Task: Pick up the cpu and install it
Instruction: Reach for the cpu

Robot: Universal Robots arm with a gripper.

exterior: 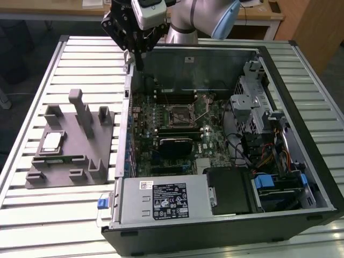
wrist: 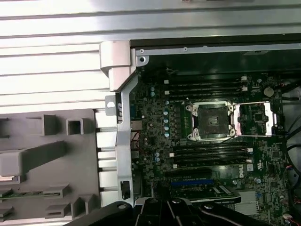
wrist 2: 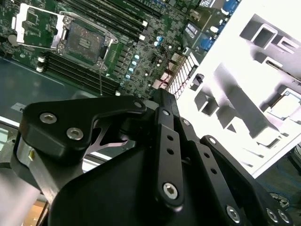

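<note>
Your gripper point(exterior: 138, 62) is hanging above a corner of the open case point(exterior: 215, 60), fingers pinched together, gripping nothing. Outside the case wall point(exterior: 128, 134), the cpu point(exterior: 52, 142) is lying flat, pale and silvery, in the grey holder point(exterior: 64, 173) among upright posts point(exterior: 83, 110).

Open computer case point(exterior: 199, 67), grey holder block point(exterior: 91, 156), seemingly metal table point(exterior: 54, 215)

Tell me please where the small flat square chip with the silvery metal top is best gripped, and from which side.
Take the silvery square cpu by two opposite thin edges, coming straight down from above. It lies flat, face up, in the grey plastic holder block, whose upright posts nearby would probably block a sideways approach.
</note>
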